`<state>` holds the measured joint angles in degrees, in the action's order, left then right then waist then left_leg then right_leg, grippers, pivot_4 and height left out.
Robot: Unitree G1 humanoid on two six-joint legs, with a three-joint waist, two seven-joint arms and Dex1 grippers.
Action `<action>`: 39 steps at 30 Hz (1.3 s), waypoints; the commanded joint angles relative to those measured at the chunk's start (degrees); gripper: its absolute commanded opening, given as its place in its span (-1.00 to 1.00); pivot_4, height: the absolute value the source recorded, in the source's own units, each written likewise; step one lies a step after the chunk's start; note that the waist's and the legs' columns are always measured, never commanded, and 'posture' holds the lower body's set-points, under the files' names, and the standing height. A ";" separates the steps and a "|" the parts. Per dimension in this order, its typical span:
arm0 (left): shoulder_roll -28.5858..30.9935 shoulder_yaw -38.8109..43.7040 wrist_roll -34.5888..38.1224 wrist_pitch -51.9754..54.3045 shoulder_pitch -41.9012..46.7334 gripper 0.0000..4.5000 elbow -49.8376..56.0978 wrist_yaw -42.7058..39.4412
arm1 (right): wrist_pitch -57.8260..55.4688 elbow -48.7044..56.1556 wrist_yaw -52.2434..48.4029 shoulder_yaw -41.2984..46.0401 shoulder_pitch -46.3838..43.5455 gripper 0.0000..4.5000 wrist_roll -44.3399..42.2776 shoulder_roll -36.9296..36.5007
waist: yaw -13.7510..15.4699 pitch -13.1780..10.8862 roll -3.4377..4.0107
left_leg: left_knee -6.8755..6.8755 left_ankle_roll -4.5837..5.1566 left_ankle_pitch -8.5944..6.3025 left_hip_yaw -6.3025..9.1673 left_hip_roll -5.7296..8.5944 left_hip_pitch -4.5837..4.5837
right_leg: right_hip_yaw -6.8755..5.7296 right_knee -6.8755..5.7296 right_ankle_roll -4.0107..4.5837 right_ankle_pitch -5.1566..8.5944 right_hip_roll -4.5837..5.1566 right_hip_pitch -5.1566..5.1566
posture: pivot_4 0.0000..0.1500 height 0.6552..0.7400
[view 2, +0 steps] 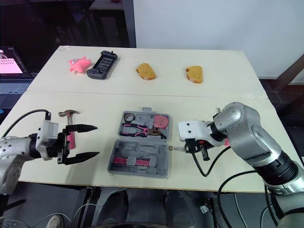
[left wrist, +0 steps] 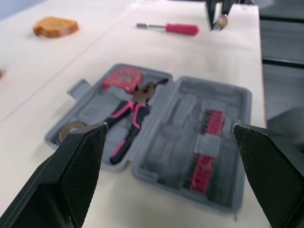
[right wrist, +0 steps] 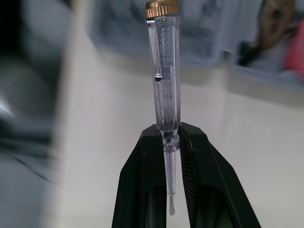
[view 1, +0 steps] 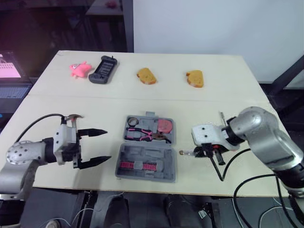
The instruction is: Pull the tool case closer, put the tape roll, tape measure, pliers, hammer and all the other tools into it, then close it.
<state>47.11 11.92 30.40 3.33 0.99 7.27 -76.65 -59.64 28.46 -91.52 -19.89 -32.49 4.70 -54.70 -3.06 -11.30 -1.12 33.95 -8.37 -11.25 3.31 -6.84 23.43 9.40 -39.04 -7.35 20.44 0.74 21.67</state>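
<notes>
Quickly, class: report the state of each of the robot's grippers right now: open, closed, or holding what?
Left gripper: open, holding nothing.
Right gripper: closed on the clear screwdriver.

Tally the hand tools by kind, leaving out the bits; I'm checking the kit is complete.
Pliers: 1
Tape measure: 1
Tape roll: 1
Hammer: 1
Screwdrivers: 2, the pink-handled screwdriver and the clear tester
Total: 6

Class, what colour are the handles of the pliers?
The pliers have pink-and-black handles, clearest in the left wrist view.
</notes>
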 commanded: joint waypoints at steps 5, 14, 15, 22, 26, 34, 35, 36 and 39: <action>0.39 -1.47 0.16 -0.79 2.29 1.00 -0.99 -3.01 | -32.86 -1.26 17.95 4.75 1.86 -0.99 -10.02 7.00 | 0.54 0.04 -0.08 | 0.02 0.00 0.00 -0.02 0.00 0.23 | 0.00 0.00 0.01 0.00 0.00 0.52 | 1.00 0.99; 0.17 -1.98 0.39 -0.72 2.54 1.00 -0.68 -2.89 | -32.86 -6.16 51.64 19.17 14.84 -0.99 -14.22 23.67 | 0.64 0.09 -0.14 | 0.01 0.01 0.01 0.09 0.01 1.02 | -0.11 -0.04 -0.25 -0.17 -0.01 0.96 | 1.00 0.99; 0.21 -1.95 0.38 -0.72 2.48 1.00 -0.65 -2.90 | -32.86 -5.74 54.30 20.10 15.78 -0.99 -15.99 24.65 | 0.56 0.12 -0.18 | -0.04 0.02 0.01 0.12 0.01 1.01 | -0.12 -0.04 -0.26 -0.18 -0.03 0.94 | 1.00 0.99; 0.34 -1.65 0.76 0.29 2.33 1.00 -0.07 -2.44 | -32.86 -4.25 73.91 26.44 19.40 -0.99 -25.40 31.17 | 0.03 0.31 -0.48 | 0.12 -0.18 0.15 0.16 0.01 0.86 | -0.13 -0.04 0.00 -0.20 -0.04 0.73 | 1.00 0.99; 0.53 -1.57 0.93 0.70 2.32 1.00 -0.06 -2.44 | -32.86 -5.40 83.01 28.82 18.85 -0.54 -36.02 30.63 | -0.03 0.44 -0.70 | 0.20 -0.18 0.37 0.15 0.03 0.82 | -0.04 -0.02 0.10 -0.32 -0.03 0.79 | 1.00 0.99; 0.65 -1.42 1.22 1.86 2.54 1.00 -0.04 -2.64 | -32.86 -7.48 104.38 35.02 14.83 0.97 -68.16 24.07 | -0.10 0.42 -0.65 | 0.01 -0.16 0.38 0.16 0.03 1.02 | -0.04 -0.02 0.05 -0.31 -0.04 0.84 | 1.00 0.99; 0.70 -1.41 1.26 1.96 2.61 1.00 -0.11 -2.74 | -32.86 -7.98 107.53 35.57 14.24 0.97 -73.13 22.38 | -0.14 0.40 -0.61 | 0.01 -0.16 0.38 0.15 0.03 1.07 | -0.04 -0.02 0.04 -0.31 -0.04 0.89 | 1.00 0.99; 0.69 -1.41 1.25 2.07 2.71 1.00 -0.16 -2.78 | -32.86 -8.41 110.28 35.74 13.81 0.97 -77.93 20.50 | -0.22 0.39 -0.60 | 0.00 -0.15 0.37 0.15 0.03 1.09 | -0.03 -0.01 0.04 -0.31 -0.04 0.93 | 1.00 0.99; 0.62 -1.66 1.15 2.41 3.36 1.00 -0.69 -3.02 | -32.50 -5.30 116.57 35.92 12.89 0.97 -89.66 15.10 | -0.59 0.36 -0.55 | -0.11 -0.13 0.37 0.16 0.02 1.08 | -0.02 -0.03 0.03 -0.30 -0.07 0.99 | 1.00 0.99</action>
<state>47.07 9.77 30.61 5.80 3.60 5.70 -79.04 -92.09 20.21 22.03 14.97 -18.95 -78.08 -38.36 -3.66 -10.94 -1.67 33.79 -8.49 -10.89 3.48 -6.82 24.51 9.38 -39.07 -7.32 20.15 0.66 22.67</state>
